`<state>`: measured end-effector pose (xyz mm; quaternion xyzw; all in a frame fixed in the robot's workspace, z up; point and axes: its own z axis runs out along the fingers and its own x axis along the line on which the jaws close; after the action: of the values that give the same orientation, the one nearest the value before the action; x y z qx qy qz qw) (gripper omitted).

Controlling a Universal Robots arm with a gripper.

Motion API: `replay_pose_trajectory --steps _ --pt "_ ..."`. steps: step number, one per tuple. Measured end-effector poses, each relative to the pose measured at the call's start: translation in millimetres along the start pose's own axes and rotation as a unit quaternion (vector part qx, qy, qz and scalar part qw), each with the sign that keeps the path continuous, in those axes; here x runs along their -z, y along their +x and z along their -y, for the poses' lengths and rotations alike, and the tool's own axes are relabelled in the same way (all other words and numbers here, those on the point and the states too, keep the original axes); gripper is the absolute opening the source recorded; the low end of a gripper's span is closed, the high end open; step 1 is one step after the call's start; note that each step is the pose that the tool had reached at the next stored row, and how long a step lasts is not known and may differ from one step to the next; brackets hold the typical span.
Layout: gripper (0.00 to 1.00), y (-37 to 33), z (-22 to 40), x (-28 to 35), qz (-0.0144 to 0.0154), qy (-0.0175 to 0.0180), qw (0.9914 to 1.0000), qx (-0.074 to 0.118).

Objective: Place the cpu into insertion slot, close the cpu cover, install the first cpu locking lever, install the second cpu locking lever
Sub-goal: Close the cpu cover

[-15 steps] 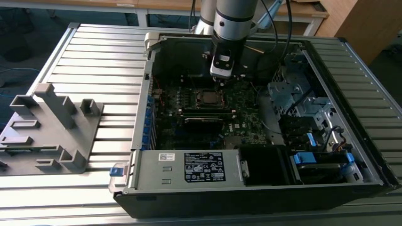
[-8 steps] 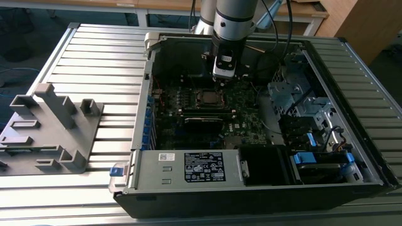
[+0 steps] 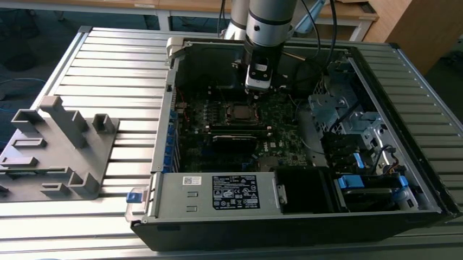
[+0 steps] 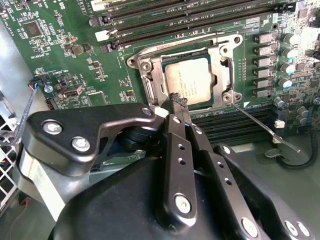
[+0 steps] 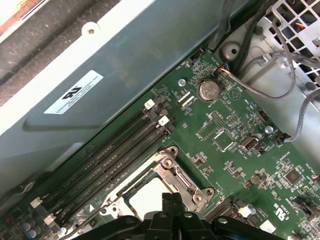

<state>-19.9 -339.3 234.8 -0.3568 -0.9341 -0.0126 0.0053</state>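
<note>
Status: the chip (image 4: 187, 80) already sits in the socket (image 3: 229, 112) on the green board (image 4: 60, 50), silver top up. The metal cover frame (image 4: 150, 82) lies flat around it, so we judge it closed. One thin lever rod (image 4: 265, 127) sticks out sideways from the socket corner, away from the frame, so we judge it not latched. A second rod seems to run along the far edge of the frame; we cannot tell if it is hooked. So the lever work looks unfinished.

Pose: the arm (image 3: 269, 21) comes straight down into the open computer case (image 3: 289, 227). The gripper (image 4: 177, 100) points down, its tip at the edge of the cover frame. Its fingers (image 4: 175, 150) are pressed together, with nothing visible between them.
</note>
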Motion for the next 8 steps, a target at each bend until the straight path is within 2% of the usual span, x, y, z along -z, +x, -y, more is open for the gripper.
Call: replay_pose_trajectory --steps 8 --pt "0.11 0.0 0.0 0.0 -0.0001 0.0001 1.00000 0.003"
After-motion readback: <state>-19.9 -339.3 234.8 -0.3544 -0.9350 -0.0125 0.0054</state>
